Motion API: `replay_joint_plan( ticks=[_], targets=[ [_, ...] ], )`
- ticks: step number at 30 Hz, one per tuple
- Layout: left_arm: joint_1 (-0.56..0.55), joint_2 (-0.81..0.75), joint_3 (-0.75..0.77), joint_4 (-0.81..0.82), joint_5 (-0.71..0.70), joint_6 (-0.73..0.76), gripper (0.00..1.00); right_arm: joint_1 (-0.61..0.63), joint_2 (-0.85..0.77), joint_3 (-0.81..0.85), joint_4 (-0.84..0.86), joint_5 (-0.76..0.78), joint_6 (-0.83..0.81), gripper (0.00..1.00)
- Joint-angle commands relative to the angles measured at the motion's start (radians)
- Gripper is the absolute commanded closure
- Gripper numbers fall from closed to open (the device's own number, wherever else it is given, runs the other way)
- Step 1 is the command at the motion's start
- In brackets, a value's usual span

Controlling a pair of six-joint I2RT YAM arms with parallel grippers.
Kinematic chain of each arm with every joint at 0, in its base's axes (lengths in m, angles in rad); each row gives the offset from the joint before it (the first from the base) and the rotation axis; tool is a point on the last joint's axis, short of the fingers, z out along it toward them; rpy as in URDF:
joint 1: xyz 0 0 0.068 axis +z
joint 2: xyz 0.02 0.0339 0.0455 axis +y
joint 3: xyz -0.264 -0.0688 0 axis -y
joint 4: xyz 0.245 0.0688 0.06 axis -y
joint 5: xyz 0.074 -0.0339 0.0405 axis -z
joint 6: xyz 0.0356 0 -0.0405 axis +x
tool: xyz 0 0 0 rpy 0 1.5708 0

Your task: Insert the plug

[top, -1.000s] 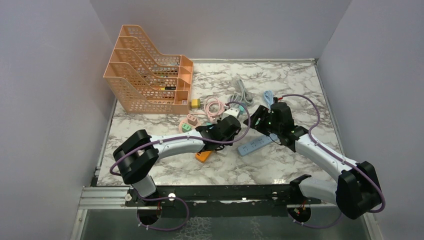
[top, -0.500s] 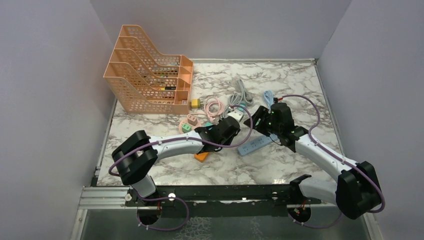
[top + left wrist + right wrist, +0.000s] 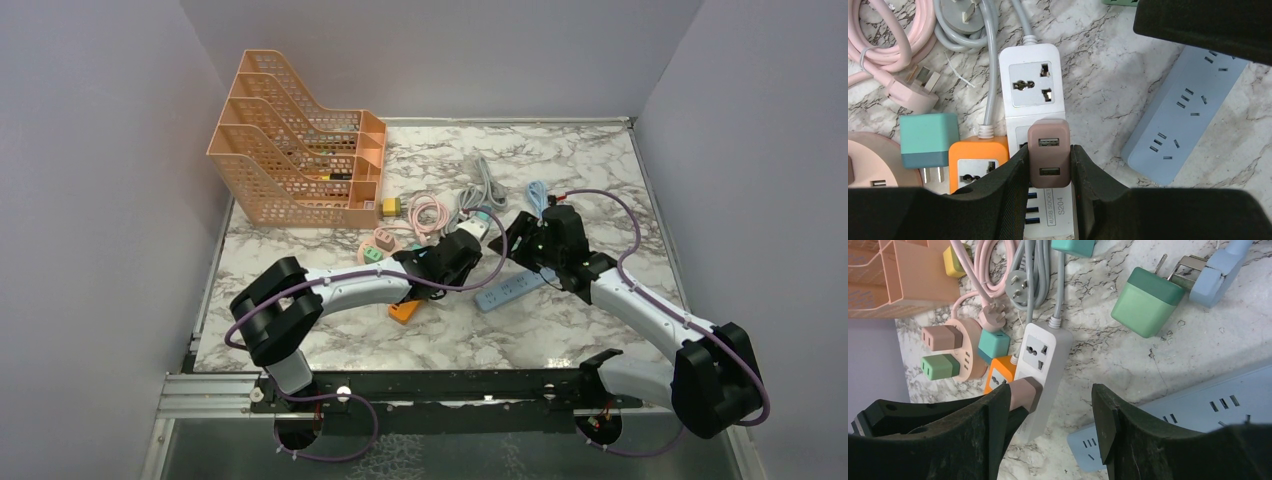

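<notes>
My left gripper (image 3: 1049,167) is shut on a mauve USB charger plug (image 3: 1049,152) and holds it over the second socket of the white power strip (image 3: 1032,85). The strip's far socket is bare; its USB ports show below the plug. In the right wrist view the mauve plug (image 3: 1024,392) sits against the white strip (image 3: 1043,365). My right gripper (image 3: 1050,425) is open and empty, above the marble between the white strip and a blue power strip (image 3: 1198,410). In the top view both grippers, left (image 3: 462,250) and right (image 3: 520,243), meet mid-table.
An orange adapter (image 3: 979,162), a teal cube charger (image 3: 929,140), pink cable (image 3: 883,40) and grey cable with plug (image 3: 965,20) lie left of the strip. A green charger (image 3: 1147,302) and round pink hub (image 3: 960,352) lie nearby. An orange file rack (image 3: 300,150) stands back left.
My left gripper has moved a little down with the mauve plug. The right arm has barely moved.
</notes>
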Motion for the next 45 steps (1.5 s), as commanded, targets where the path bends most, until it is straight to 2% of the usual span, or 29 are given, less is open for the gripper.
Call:
replay_joint_plan(
  ticks=[1, 4, 11, 14, 17, 24, 30, 38, 45],
  targets=[
    [0.015, 0.114, -0.1, -0.218, 0.019, -0.028, 1.0, -0.004, 0.008, 0.0, 0.011, 0.021, -0.017, 0.4],
    [0.019, 0.095, -0.108, -0.213, 0.025, -0.03, 1.0, -0.004, 0.017, 0.009, 0.003, 0.036, -0.026, 0.4],
    [0.028, 0.029, -0.072, -0.193, 0.093, -0.024, 0.79, -0.004, 0.02, 0.024, -0.033, 0.08, -0.037, 0.41],
    [0.036, -0.028, -0.012, -0.198, 0.134, -0.022, 0.65, -0.004, 0.013, 0.021, -0.051, 0.108, -0.038, 0.41],
    [0.037, -0.042, 0.093, -0.254, 0.165, -0.034, 0.47, -0.004, 0.003, 0.028, -0.065, 0.119, -0.041, 0.42],
    [0.036, -0.114, 0.216, -0.279, 0.161, -0.044, 0.25, -0.004, 0.026, 0.054, -0.084, 0.142, -0.077, 0.39],
    [0.038, -0.239, 0.175, -0.259, 0.078, -0.057, 0.23, -0.004, 0.136, 0.137, -0.146, 0.166, -0.134, 0.39],
    [0.047, -0.554, -0.139, -0.013, -0.018, -0.087, 0.21, -0.004, 0.299, 0.24, -0.223, 0.129, -0.194, 0.38],
    [0.048, -0.819, -0.329, 0.09, -0.133, -0.051, 0.16, -0.003, 0.372, 0.272, -0.227, 0.125, -0.18, 0.35]
  ],
)
